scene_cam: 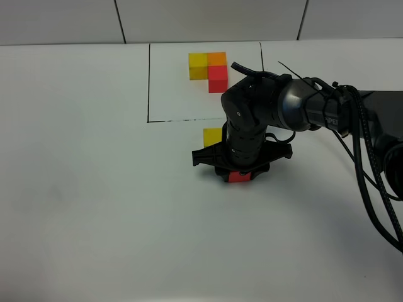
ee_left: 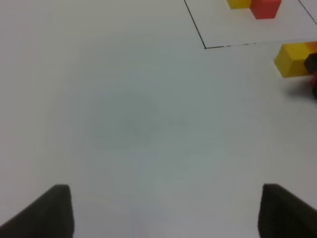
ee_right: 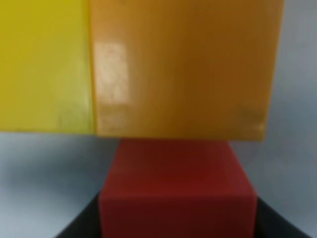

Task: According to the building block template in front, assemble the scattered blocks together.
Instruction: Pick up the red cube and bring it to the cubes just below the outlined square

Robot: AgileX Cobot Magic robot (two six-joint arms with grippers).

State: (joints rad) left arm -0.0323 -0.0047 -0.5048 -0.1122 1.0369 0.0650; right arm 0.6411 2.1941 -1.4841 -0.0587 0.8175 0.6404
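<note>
Template [scene_cam: 209, 68]: far desk [scene_cam: 75, 189], inside outlined box [scene_cam: 149, 82].
Red cube [scene_cam: 239, 177]: clamped in right jaws, touching orange cube [ee_right: 183, 69].
Yellow cube [scene_cam: 212, 136]: touching orange cube's side.
Left jaws: wide apart, above desk.

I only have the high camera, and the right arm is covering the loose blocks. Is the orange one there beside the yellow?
Observer: Yes. The right wrist view shows the orange block flush against the yellow block, with no gap between them.
Operator: And the red one, is it gripped?
Observer: The red block sits between the dark fingers of the right gripper, and its far face meets the orange block with no visible gap.
Operator: Where is the left arm? It's out of my picture.
Observer: The left gripper is open and empty over bare table, away from the blocks.
</note>
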